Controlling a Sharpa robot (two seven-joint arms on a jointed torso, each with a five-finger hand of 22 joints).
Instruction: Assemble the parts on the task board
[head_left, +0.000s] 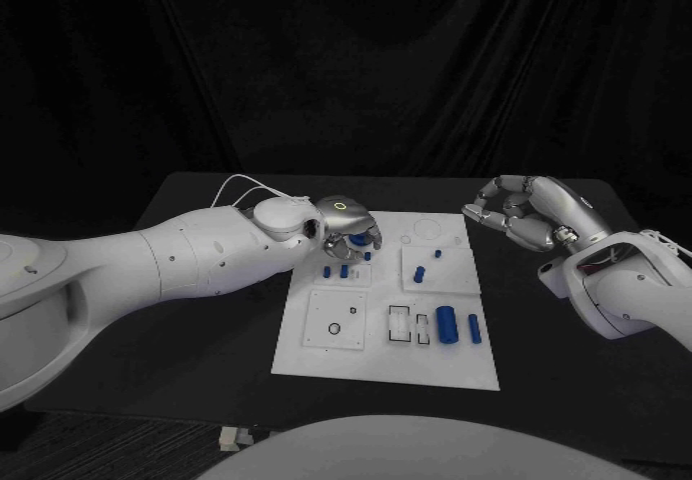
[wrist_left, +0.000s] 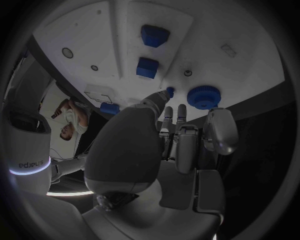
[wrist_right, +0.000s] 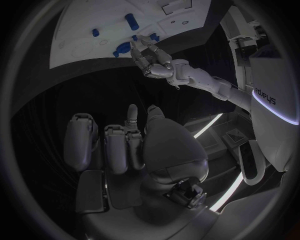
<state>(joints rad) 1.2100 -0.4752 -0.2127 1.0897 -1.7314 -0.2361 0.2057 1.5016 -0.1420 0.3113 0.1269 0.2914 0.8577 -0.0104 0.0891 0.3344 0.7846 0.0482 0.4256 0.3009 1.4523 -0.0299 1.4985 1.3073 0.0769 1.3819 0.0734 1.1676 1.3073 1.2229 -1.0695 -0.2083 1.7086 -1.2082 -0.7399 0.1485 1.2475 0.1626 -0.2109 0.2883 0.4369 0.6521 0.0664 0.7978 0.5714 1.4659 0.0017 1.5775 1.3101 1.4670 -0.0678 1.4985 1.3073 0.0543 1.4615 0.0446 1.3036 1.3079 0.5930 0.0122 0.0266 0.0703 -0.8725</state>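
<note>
Left robot hand (head_left: 346, 226) is down over the far-left part of the task board (head_left: 387, 372), fingers curled around the small blue peg beside the gear-like part (wrist_left: 203, 97) there; can't tell if it's actually gripped or just touched. Right robot hand (head_left: 526, 213) hangs off the board's far-right side over the table (head_left: 202, 330), fingers curled in, holding nothing. Looks like pick/seat step on that part; next move needs a confirmed grasp, then alignment with its slot.

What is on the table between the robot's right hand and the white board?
Nothing. In the head view, only bare black table lies between the right hand and the edge of the task board.
</note>
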